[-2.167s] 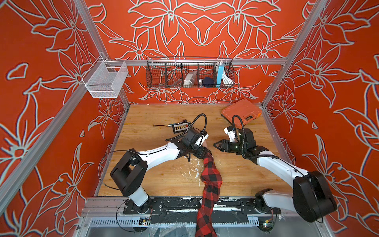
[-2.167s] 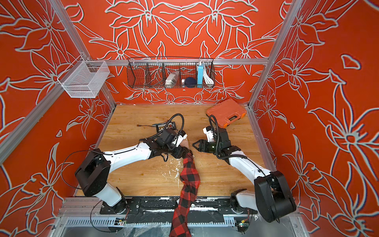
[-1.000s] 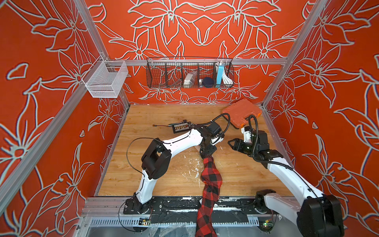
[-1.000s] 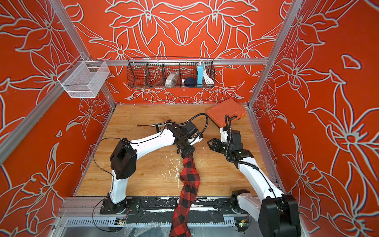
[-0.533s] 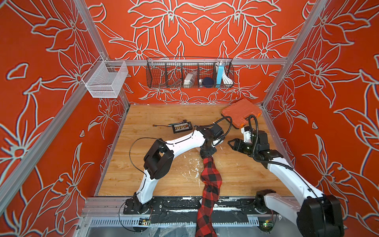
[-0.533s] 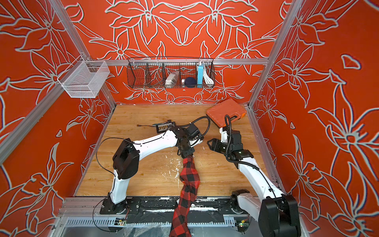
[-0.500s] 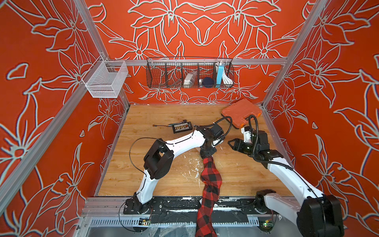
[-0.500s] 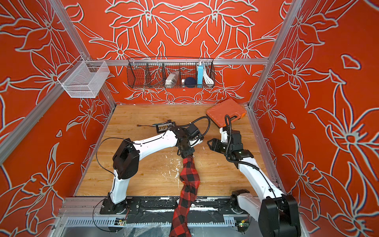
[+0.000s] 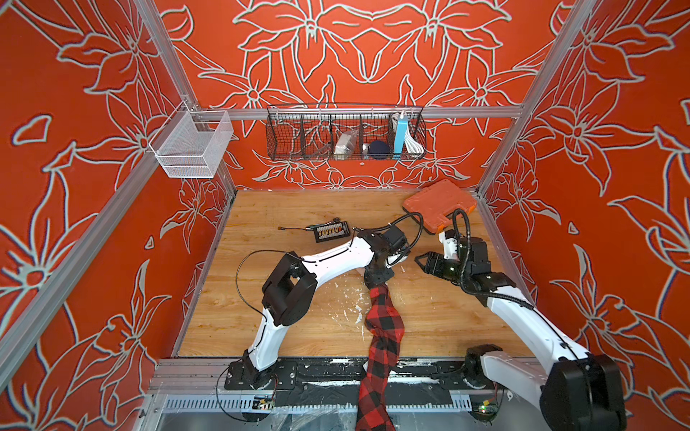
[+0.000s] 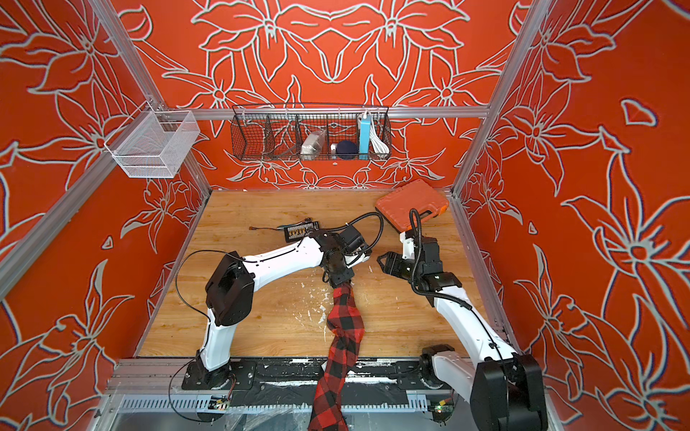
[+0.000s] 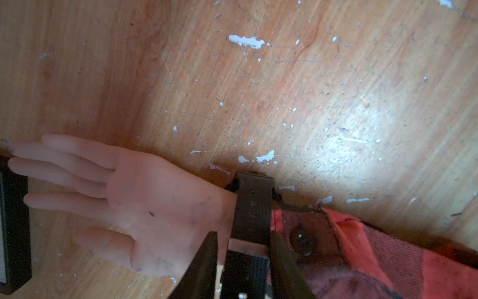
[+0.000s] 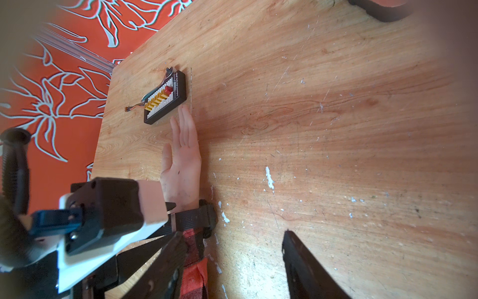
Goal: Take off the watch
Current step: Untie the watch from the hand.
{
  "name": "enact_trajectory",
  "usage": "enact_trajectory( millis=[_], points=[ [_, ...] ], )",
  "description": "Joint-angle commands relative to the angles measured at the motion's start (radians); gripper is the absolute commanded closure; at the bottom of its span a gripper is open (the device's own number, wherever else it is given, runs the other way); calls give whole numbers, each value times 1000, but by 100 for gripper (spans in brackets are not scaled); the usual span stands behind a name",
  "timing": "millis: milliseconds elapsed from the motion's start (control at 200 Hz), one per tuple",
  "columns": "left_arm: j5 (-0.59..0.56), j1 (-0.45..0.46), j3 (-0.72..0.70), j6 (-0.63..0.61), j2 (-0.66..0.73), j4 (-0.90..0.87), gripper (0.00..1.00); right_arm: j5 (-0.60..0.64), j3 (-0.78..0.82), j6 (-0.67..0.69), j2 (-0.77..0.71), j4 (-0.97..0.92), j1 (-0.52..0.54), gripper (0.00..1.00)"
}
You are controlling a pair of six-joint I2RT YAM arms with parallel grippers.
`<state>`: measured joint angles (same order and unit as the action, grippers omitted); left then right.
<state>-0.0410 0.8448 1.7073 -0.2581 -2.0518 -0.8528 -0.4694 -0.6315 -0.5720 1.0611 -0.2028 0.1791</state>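
The left gripper (image 11: 245, 234) has swung onto the wrist and closed on the watch (image 11: 254, 202); the right gripper (image 12: 232, 234) has drawn back.
Nearest, the plaid sleeve (image 9: 384, 324) trails back from the mannequin hand (image 11: 160, 207). The watch rides that hand's wrist strap-up, so the left jaws pinch across the strap, likely to free it. The right jaws hang spread beside the wrist, seemingly waiting. The connector board (image 12: 165, 97) lies just beyond the hand.
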Motion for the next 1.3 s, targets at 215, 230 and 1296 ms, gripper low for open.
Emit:
enact_trajectory(
  millis=[215,230,1296],
  points=[
    [2,4,-24,-23,54,39,72,-15,4,1,-4,-12,-6,37],
    [1,4,-26,-23,58,43,72,-15,4,1,-3,-11,-7,38],
    [200,-81,-278,122,258,370,75,-292,-33,157,111,-6,117,25]
  ],
)
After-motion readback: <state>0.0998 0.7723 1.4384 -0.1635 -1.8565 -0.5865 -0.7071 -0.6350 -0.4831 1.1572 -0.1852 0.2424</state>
